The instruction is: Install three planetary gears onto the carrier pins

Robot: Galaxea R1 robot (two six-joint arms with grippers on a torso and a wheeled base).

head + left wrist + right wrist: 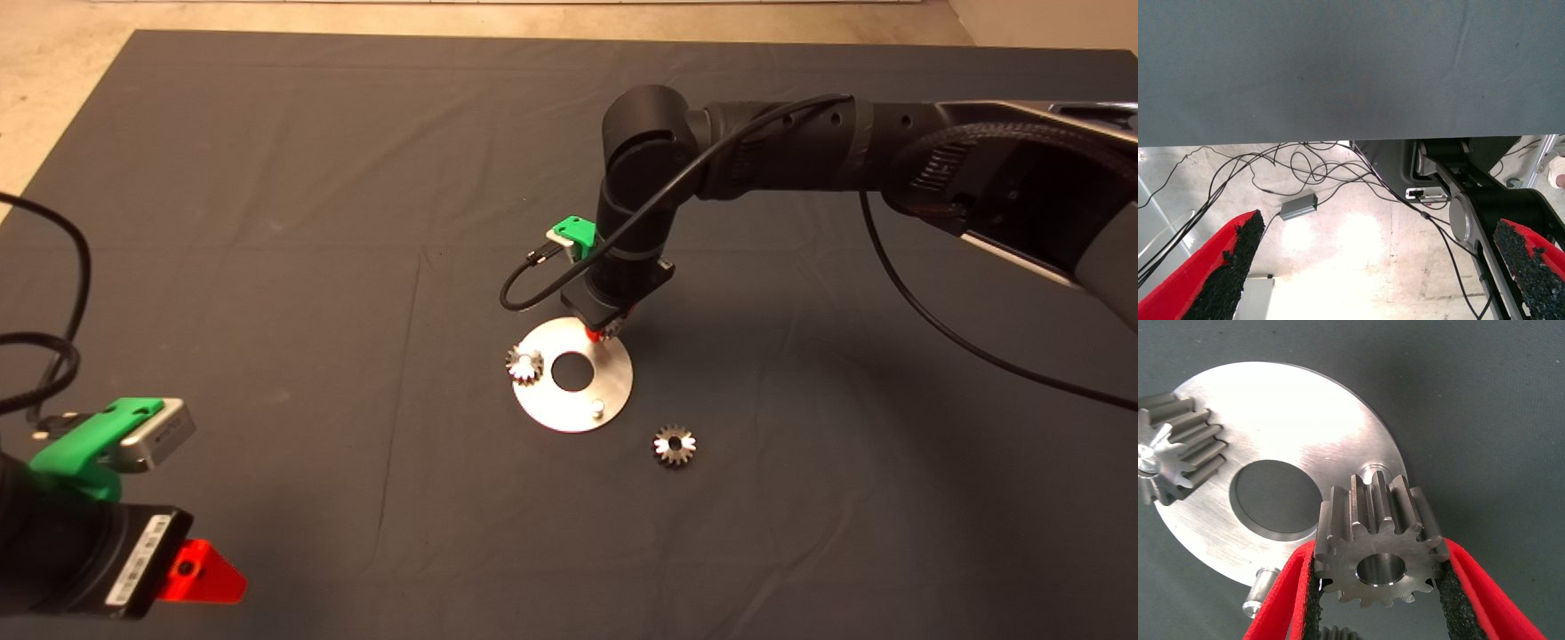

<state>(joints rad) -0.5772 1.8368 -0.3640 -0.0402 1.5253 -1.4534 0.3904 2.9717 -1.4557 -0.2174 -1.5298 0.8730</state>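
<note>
Gear no. 2 (1375, 550): pinched flat-side-up btwn the pads of right claw (1375, 587), bore vertical, hung just above a pin (1373, 472) at the disc (1291, 420) rim. Held that way, likely, so bore can drop straight onto pin; bore not yet over it, sits offset toward camera.
Gear no. 1 (524, 364): already seated on a pin at disc edge, left side in head view.
Gear no. 3 (675, 444): loose on mat (267, 311), just off disc, near the bare pin (597, 408). Prob. left close for a short reach.
Disc: flat on mat, mid-counter, big centre hole (572, 372) clear.
Left claw (1385, 267): parked at lower left of head view, off to counter edge, fingers spread, nothing held.

View notes:
- Right wrist: shows grip, bore, tooth detail, gap to pin. Head view hides all that behind the arm; only red tips and a sliver of the gear's teeth visible.
- Head view: shows whole layout, 3rd gear in full; wrist view catches only a sliver of it.
- Left wrist: floor, cables, small grey box (1298, 207), mat edge, black robot parts.
</note>
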